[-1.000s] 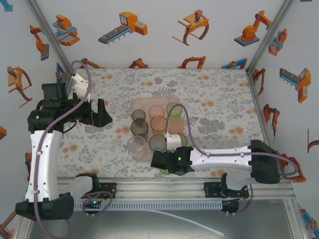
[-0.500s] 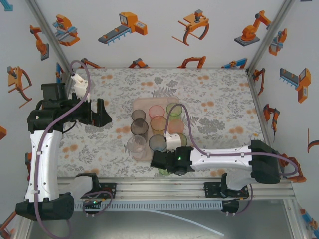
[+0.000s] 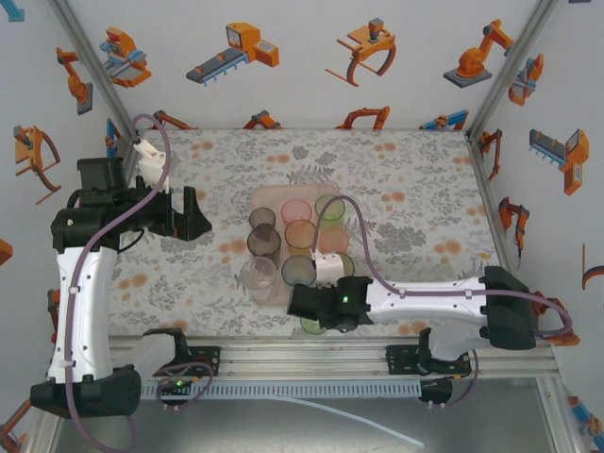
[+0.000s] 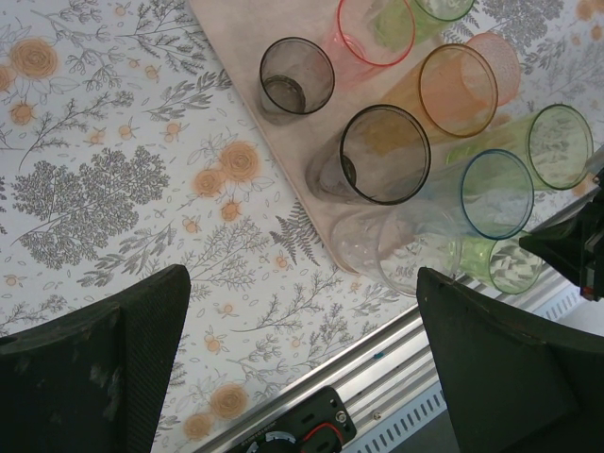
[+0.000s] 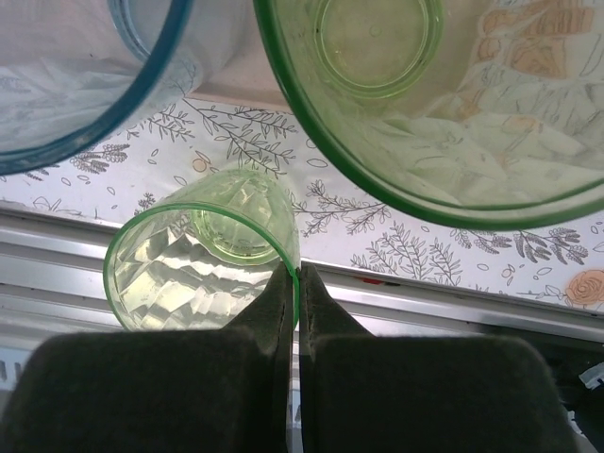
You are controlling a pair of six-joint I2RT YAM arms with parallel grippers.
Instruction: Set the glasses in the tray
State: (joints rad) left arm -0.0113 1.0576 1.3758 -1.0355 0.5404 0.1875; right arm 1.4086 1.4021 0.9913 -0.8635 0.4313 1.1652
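Item in hand: small faceted green tumbler (image 5: 189, 283), outside the tray, at the near edge of the table (image 3: 415, 170) just beside the metal rail (image 5: 453, 307).
Right hand (image 5: 294, 283): clenched on that tumbler's rim, one finger inside the wall and one outside. The grip is a thin pinch at a single spot.
Left hand (image 4: 302, 368): released, jaws wide, holding nothing, over the floral table to the left of the tray.
Tray (image 3: 264, 196): pale pink, mid-table, just beyond the held tumbler.
Glasses already grouped there: pink (image 3: 295, 209), orange (image 3: 299, 232), smoky grey (image 3: 265, 243), clear (image 3: 258, 274) and others, packed close.
Nearest neighbours: a tall green tumbler (image 5: 425, 113) and a blue-rimmed tumbler (image 5: 75, 85) stand right ahead of the held one.
Contact with table: you cannot tell from these views whether the tumbler's base is off the surface.
Step in hand, as judged: lift the tumbler and carry it into the tray.
How to do it well: raise it straight up before you travel, so its base passes above the neighbouring rims. A rim pinch lets the glass swing, so move slowly and keep the wrist level.
Placement: the near side is crowded. Pick a bare patch of tray, lower until the base sits flat, and only then let go.
Risk: a sideways drag would likely knock the tall green tumbler.
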